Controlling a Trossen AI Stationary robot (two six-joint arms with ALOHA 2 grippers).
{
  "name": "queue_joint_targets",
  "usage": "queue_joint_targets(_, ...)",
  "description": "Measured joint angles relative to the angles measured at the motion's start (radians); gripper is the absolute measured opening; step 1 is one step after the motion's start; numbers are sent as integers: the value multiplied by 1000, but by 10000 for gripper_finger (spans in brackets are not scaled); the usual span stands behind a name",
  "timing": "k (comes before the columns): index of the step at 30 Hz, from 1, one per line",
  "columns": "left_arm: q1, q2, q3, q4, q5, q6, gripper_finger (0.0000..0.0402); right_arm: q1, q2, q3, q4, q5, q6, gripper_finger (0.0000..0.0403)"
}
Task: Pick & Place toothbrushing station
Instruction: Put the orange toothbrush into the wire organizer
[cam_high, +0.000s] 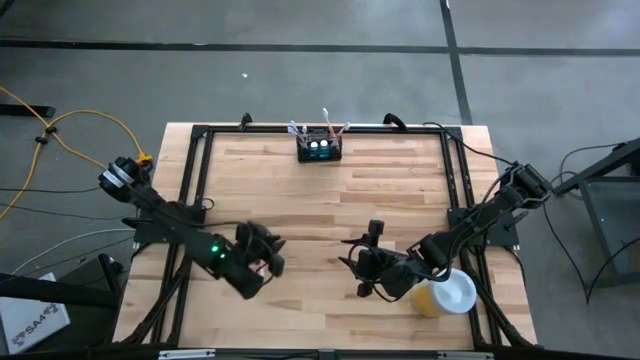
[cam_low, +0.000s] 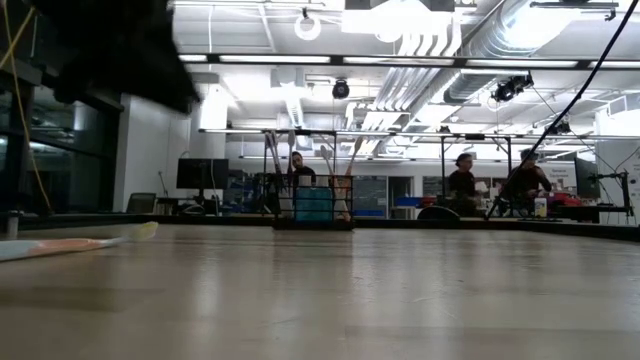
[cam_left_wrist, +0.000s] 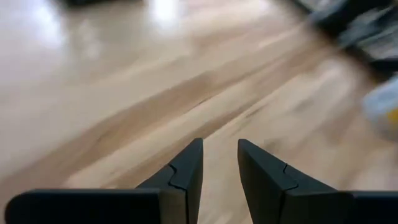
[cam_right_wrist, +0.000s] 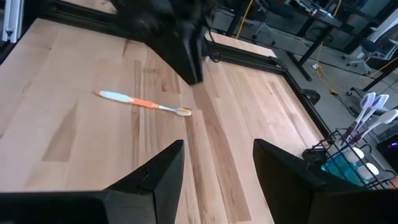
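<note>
Nearest us in the high view sit the left gripper (cam_high: 268, 252) and right gripper (cam_high: 362, 265) at the table's (cam_high: 400, 200) near edge, both over bare wood with nothing held; left jaws are parted a little, right jaws about half open. The toothbrushing station (cam_high: 319, 147) stands at the far edge, about 12 o'clock from both, roughly 1 o'clock from the left and 11 o'clock from the right, its long axis across the table. We judge the right arm slightly nearer.
</note>
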Motion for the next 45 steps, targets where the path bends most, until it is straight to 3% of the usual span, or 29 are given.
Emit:
queue_joint_targets(6,51,4,0,-205,211,-205,97,0,0,0,-8,-19,0,185)
queue_joint_targets(16,41,85,0,-228,415,-396,97,0,0,0,-16,-22,-1,185)
queue_joint_targets(29,60,117,-13,-276,448,-391,97,0,0,0,-16,-52,15,185)
queue_joint_targets(45,60,118,-90,-178,478,-415,97,0,0,0,-16,-52,15,185)
